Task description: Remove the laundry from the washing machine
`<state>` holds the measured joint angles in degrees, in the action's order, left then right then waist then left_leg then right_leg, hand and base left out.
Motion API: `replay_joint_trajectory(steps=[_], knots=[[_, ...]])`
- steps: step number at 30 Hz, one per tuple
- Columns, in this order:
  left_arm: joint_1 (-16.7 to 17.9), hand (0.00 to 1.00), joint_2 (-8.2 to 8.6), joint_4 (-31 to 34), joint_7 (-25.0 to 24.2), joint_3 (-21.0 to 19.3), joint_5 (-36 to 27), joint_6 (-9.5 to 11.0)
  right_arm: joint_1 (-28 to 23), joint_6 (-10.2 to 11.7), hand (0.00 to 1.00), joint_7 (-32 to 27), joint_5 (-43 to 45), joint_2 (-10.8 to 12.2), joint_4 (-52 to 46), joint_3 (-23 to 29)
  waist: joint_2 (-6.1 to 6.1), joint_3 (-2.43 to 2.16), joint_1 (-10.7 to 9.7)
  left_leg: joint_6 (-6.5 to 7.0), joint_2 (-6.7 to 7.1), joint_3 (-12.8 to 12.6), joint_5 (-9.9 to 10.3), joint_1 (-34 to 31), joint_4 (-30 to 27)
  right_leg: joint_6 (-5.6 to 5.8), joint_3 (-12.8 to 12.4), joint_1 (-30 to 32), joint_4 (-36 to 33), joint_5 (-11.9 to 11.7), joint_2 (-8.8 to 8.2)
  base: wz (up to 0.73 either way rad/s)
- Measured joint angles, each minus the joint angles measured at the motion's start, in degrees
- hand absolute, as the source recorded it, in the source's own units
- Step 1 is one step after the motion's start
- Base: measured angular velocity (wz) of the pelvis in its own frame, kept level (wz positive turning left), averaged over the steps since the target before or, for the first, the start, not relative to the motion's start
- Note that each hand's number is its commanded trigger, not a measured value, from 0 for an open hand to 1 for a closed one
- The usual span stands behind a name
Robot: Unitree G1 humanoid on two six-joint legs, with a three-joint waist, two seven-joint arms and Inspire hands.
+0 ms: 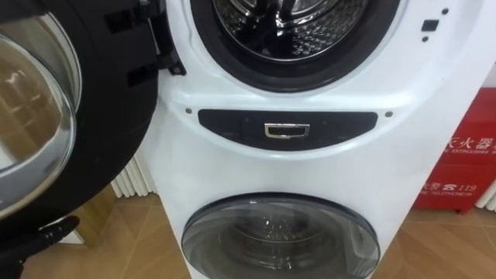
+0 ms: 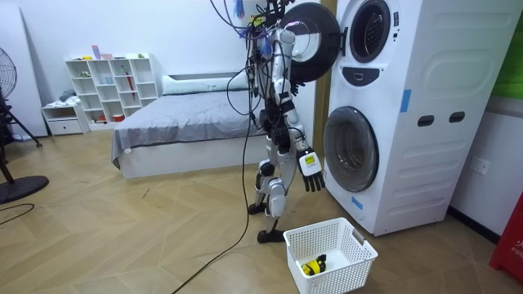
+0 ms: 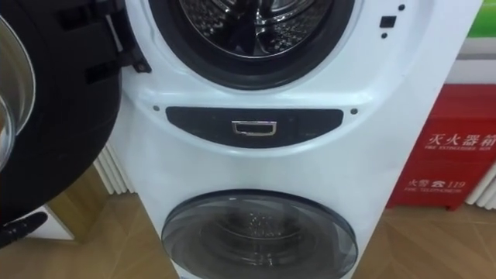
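Before the upper drum (image 1: 298,23), my right hand (image 2: 309,175) hangs slack, empty; I should lift it straight in, clearing the door (image 1: 101,116).

bright, even indoor light falls on the white washing machine (image 1: 325,167). glass of the open door (image 1: 35,124) mirrors the room, pale glare streaks the lower door (image 1: 279,240), the drum (image 1: 298,23) gleams.

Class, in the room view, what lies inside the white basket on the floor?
The white basket holds one small yellow-and-black item near its front corner; its kind cannot be told. The latticed near wall partly screens the basket's bottom.
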<state>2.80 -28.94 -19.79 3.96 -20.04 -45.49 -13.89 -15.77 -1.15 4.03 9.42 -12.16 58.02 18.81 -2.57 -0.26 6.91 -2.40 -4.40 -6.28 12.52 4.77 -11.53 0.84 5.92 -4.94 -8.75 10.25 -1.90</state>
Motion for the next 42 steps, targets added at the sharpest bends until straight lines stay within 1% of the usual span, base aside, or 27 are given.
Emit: replay_joint_trajectory(steps=[2, 3, 4, 6, 9, 10, 11, 12, 16, 17, 21, 22, 23, 25, 27, 29, 30, 31, 32, 35, 36, 37, 38, 39, 40, 41, 42], knots=[[-0.51, 0.00, 0.00, 0.72, 0.30, 0.13, 2.38, -0.02, 0.07, -0.25, 0.00, 0.61, -0.03, 0.14, -0.19, -0.01, 0.35, 0.11, -0.36, 0.00, 0.00, 0.35, 0.00, -0.32, -0.16, -0.05, 0.41, 0.01, 0.01, -0.03, 0.02, 0.14], [-0.71, 0.00, 0.00, 1.33, 0.61, 0.13, 5.00, -0.58, -0.02, -0.25, 0.00, 1.11, 0.13, 0.10, -0.40, 0.01, 0.43, 0.11, -0.13, 0.00, -0.02, 0.41, 0.00, -0.31, -0.24, -0.07, 0.57, -0.12, 0.03, -0.04, 0.04, 0.07], [-0.71, 0.00, 0.00, 2.67, 1.53, 0.13, 7.99, -1.85, -0.07, -0.20, 0.00, 1.16, 0.32, 0.16, -0.47, 0.31, 0.56, 0.18, -0.16, -0.07, -0.01, 0.76, 0.04, -0.41, -0.25, -0.07, 0.94, -0.22, 0.02, -0.05, 0.00, 0.12], [-0.71, 0.00, 0.00, 4.70, 2.21, 0.12, 11.50, -2.70, -0.12, -0.19, 0.00, 1.24, 1.01, 0.35, -0.44, 0.60, 0.78, 0.30, -0.18, -0.22, 0.05, 1.83, 0.14, -0.72, -0.32, 0.00, 1.91, -0.36, 0.02, -0.09, -0.05, 0.29], [-0.71, 0.00, 0.00, 7.03, 3.31, 1.69, 15.37, -3.30, 0.56, -0.21, 0.00, 2.48, 2.08, 0.54, -0.42, 0.53, 1.33, 0.66, -1.31, -0.22, 0.30, 4.11, 0.15, -2.02, -1.55, 0.03, 3.88, -0.89, 0.07, -0.10, -0.28, 0.41], [-0.70, 0.00, 0.01, 8.43, 4.13, 2.42, 15.98, -3.58, 0.84, -0.16, 0.00, 2.48, 1.98, 0.73, -0.52, 0.42, 1.48, 0.86, -1.58, -0.25, 0.36, 4.85, 0.18, -2.73, -2.08, 0.03, 4.18, -0.86, 0.11, -0.10, -0.29, 0.41], [-0.70, 0.00, 0.01, 9.13, 4.39, 2.67, 16.36, -3.87, 1.01, -0.13, 0.00, 2.48, 1.93, 0.85, -0.63, 0.32, 1.58, 0.91, -1.64, -0.25, 0.37, 5.13, 0.18, -3.14, -2.23, 0.02, 4.30, -0.81, 0.11, -0.10, -0.28, 0.30], [-0.70, 0.00, 0.01, 10.13, 4.61, 3.29, 17.20, -4.27, 1.45, -0.02, 0.00, 2.49, 1.96, 1.14, -0.63, 0.07, 1.81, 1.19, -1.73, -0.26, 0.41, 5.55, 0.18, -3.55, -2.33, 0.03, 4.37, -0.55, 0.15, -0.10, -0.26, 0.22], [-0.63, 0.00, 0.13, 11.42, 4.72, 5.05, 24.39, -4.58, 3.16, 0.64, 0.00, 3.86, 0.31, 1.34, 1.76, -1.00, 1.84, 1.24, -3.10, -0.21, 1.00, 7.40, 0.22, -5.49, -3.81, 0.05, 4.59, -0.41, 0.46, -0.09, -0.50, 0.25], [-0.53, 0.00, 0.19, 11.92, 4.69, 5.26, 25.11, -4.60, 3.15, 0.65, 0.00, 4.08, -0.30, 1.34, 1.77, -1.42, 1.84, 1.26, -3.13, -0.15, 1.09, 7.58, 0.26, -6.14, -4.14, 0.07, 4.65, -0.11, 0.55, -0.10, -0.53, 0.25], [3.55, 0.00, 0.73, 17.77, 4.62, 6.82, 29.02, -4.61, 3.88, 1.31, 0.00, 6.55, -1.07, 1.18, 3.69, -4.20, 1.74, 1.32, -3.87, 0.05, 1.44, 8.07, 0.33, -7.83, -5.01, 0.46, 5.62, 0.35, 0.95, -0.40, -0.87, 0.20], [4.88, 0.00, 1.24, 19.49, 4.55, 7.30, 30.59, -4.61, 4.57, 1.34, 0.00, 7.03, -1.06, 1.05, 5.49, -4.18, 1.72, 1.36, -4.62, 0.15, 1.69, 8.36, 0.29, -8.23, -5.18, 0.59, 5.53, 0.26, 1.01, -0.38, -1.10, 0.34], [5.17, 0.00, 1.55, 20.08, 4.38, 7.67, 31.64, -4.61, 4.73, 1.49, 0.00, 7.18, -1.08, 0.88, 6.02, -4.16, 1.68, 1.38, -4.85, 0.30, 1.90, 8.75, 0.20, -8.35, -5.18, 0.64, 5.38, 0.20, 0.99, -0.39, -1.22, 0.36], [6.46, 0.00, 1.69, 21.96, 2.99, 9.43, 35.72, -4.62, 5.43, 2.11, 0.00, 7.53, -1.08, 0.37, 7.66, -4.26, 1.53, 1.47, -5.01, 0.48, 2.25, 9.51, 0.09, -8.37, -5.23, 0.97, 5.10, -0.13, 0.94, -0.59, -1.36, 0.24], [6.48, 0.00, 1.69, 22.43, 2.36, 10.80, 37.26, -4.69, 5.81, 2.50, 0.00, 7.65, -1.11, 0.16, 8.37, -4.94, 1.50, 1.49, -5.18, 0.72, 2.62, 10.22, -0.09, -8.41, -5.24, 1.00, 5.06, -0.42, 0.91, -0.63, -1.52, 0.22], [6.49, 0.00, 1.69, 22.73, 1.21, 12.10, 37.32, -4.72, 6.02, 2.78, 0.00, 7.88, -1.12, -0.56, 8.36, -5.96, 1.14, 1.71, -5.25, 0.95, 3.08, 10.82, -0.23, -8.40, -5.32, 1.00, 5.16, -0.82, 0.97, -0.63, -1.84, 0.21], [6.49, 0.00, 1.69, 22.83, 0.27, 12.96, 37.32, -4.72, 6.25, 3.03, 0.00, 8.01, -1.10, -1.07, 8.36, -6.32, 0.73, 1.95, -5.29, 1.14, 3.33, 11.00, -0.34, -8.39, -5.35, 1.09, 5.09, -0.94, 0.94, -0.68, -2.06, 0.12], [6.50, 0.00, 1.69, 22.90, -0.42, 13.62, 37.32, -4.72, 6.67, 3.09, 0.00, 8.04, -1.16, -1.48, 8.30, -6.34, 0.26, 2.23, -5.29, 1.31, 3.45, 11.07, -0.47, -8.40, -5.34, 1.48, 5.10, -0.97, 0.95, -0.91, -2.18, 0.08], [6.51, 0.00, 1.70, 22.94, -0.77, 14.16, 37.23, -4.72, 6.81, 3.10, 0.00, 8.02, -1.49, -1.63, 8.24, -6.42, 0.15, 2.29, -5.28, 1.40, 3.51, 11.06, -0.54, -8.47, -5.32, 1.57, 5.08, -0.88, 0.95, -0.96, -2.27, 0.00], [6.65, 0.00, 1.72, 24.60, -3.31, 17.00, 37.26, -4.72, 7.02, 3.09, 0.00, 8.04, -3.74, -1.56, 8.10, -8.37, 0.13, 2.22, -5.31, 1.56, 3.91, 10.91, -1.00, -9.49, -5.25, 1.68, 5.03, 0.14, 0.99, -0.94, -2.67, -0.03], [7.26, 0.00, 2.19, 26.74, -5.50, 19.65, 37.50, -4.71, 7.40, 3.07, 0.00, 8.14, -4.22, -1.56, 8.10, -9.07, 0.22, 2.15, -5.59, 1.66, 3.96, 10.53, -1.11, -9.90, -5.33, 1.85, 4.89, 0.68, 0.97, -1.00, -2.79, -0.18], [7.35, 0.00, 3.33, 29.99, -7.99, 22.75, 38.11, -4.68, 8.01, 3.07, 0.00, 8.13, -4.62, -1.57, 8.04, -9.89, 0.45, 2.00, -6.05, 1.73, 3.93, 9.91, -1.18, -10.18, -5.35, 1.94, 4.40, 1.22, 0.96, -1.06, -2.88, -0.22], [7.34, 0.00, 3.78, 32.53, -9.17, 24.28, 38.29, -4.46, 8.35, 3.07, 0.00, 8.01, -4.62, -1.55, 7.90, -10.50, 0.43, 1.98, -6.68, 1.74, 3.91, 9.68, -1.19, -10.16, -5.36, 1.96, 4.21, 1.27, 0.93, -1.07, -2.89, -0.26], [7.11, 0.00, 4.43, 37.44, -11.38, 26.22, 38.03, -1.43, 8.93, 3.08, 0.00, 7.80, -4.62, -1.47, 7.04, -11.60, 0.23, 1.62, -8.10, 1.76, 3.90, 9.29, -1.19, -10.02, -5.23, 1.98, 3.64, 1.34, 0.65, -1.08, -2.93, -0.35], [5.85, 0.00, 4.90, 40.64, -13.02, 27.06, 36.39, 3.94, 9.35, 3.18, 0.00, 7.48, -4.63, -1.53, 6.28, -13.19, -0.07, 1.27, -9.21, 1.82, 3.73, 8.29, -1.25, -9.32, -4.63, 2.03, 2.67, 1.52, 0.05, -1.05, -2.98, -0.43], [5.07, 0.00, 5.20, 41.53, -13.82, 27.06, 35.32, 6.32, 9.48, 3.25, 0.00, 7.38, -4.69, -1.52, 6.21, -13.59, -0.12, 1.06, -9.67, 1.83, 3.62, 7.53, -1.36, -8.62, -4.00, 2.04, 2.10, 1.52, -0.11, -1.04, -2.98, -0.60], [3.82, 0.00, 5.86, 42.04, -15.15, 27.08, 33.18, 10.18, 9.41, 3.65, 0.00, 7.10, -5.34, -1.53, 6.22, -14.45, 0.00, 0.85, -10.44, 1.81, 3.42, 6.06, -1.45, -6.77, -2.71, 2.05, 1.24, 0.92, -0.01, -1.03, -3.03, -0.64]])
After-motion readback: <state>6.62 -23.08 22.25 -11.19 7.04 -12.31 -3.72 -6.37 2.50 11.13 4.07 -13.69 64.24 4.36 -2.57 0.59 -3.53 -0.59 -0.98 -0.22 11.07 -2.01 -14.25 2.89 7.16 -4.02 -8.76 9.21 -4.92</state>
